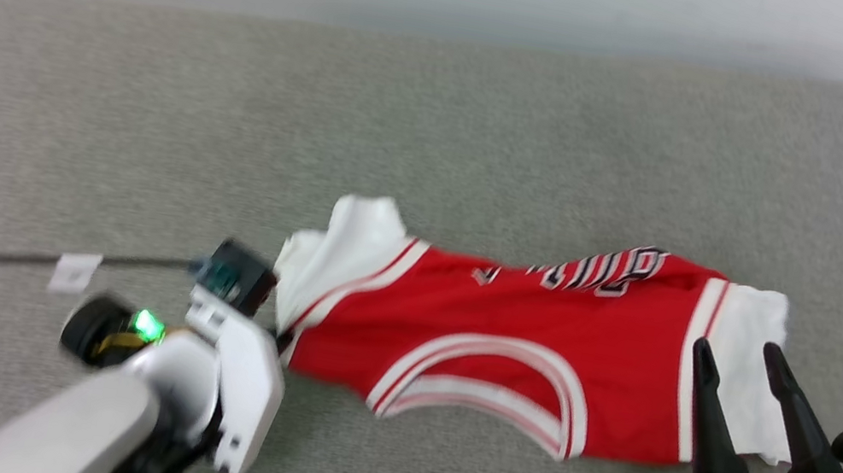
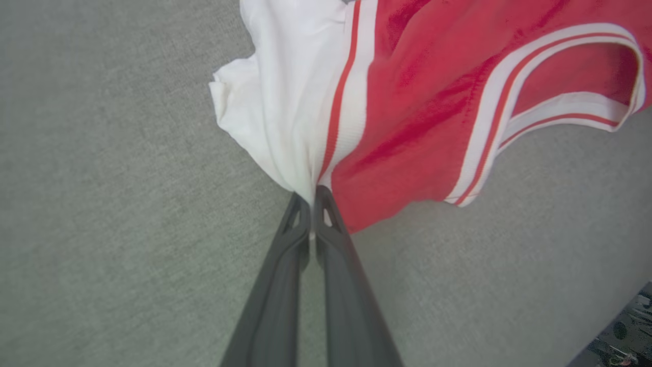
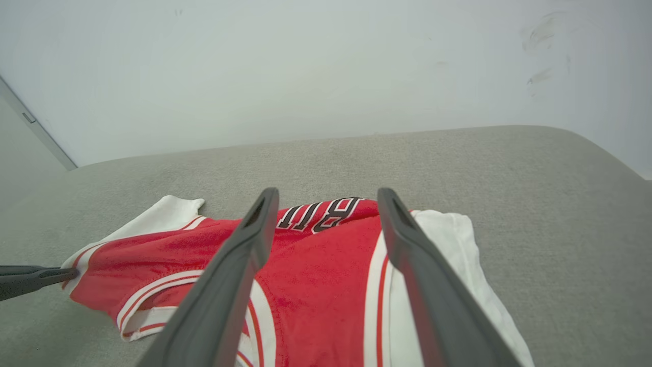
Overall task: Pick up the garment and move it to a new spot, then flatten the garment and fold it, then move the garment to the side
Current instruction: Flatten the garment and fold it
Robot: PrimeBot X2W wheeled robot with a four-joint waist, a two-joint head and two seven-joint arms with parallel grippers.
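Observation:
The garment (image 1: 507, 338) is a red jersey with white sleeves and striped trim, lying crumpled across the grey cushion, collar toward me. In the left wrist view my left gripper (image 2: 311, 196) is shut on the garment (image 2: 417, 102) where the white sleeve meets the striped shoulder seam, and the cloth there is bunched into a peak. From the head camera, my left gripper (image 1: 282, 338) sits at the garment's left edge, mostly hidden by its wrist. My right gripper (image 1: 737, 351) stands open over the right sleeve, its fingers (image 3: 402, 239) either side of the garment (image 3: 326, 265) without pinching it.
A grey fabric surface (image 1: 441, 127) stretches around the garment, with a pale wall (image 3: 326, 66) behind it and a rounded corner at the far right. A dark cable with a white tag (image 1: 75, 271) trails off to the left beside my left arm.

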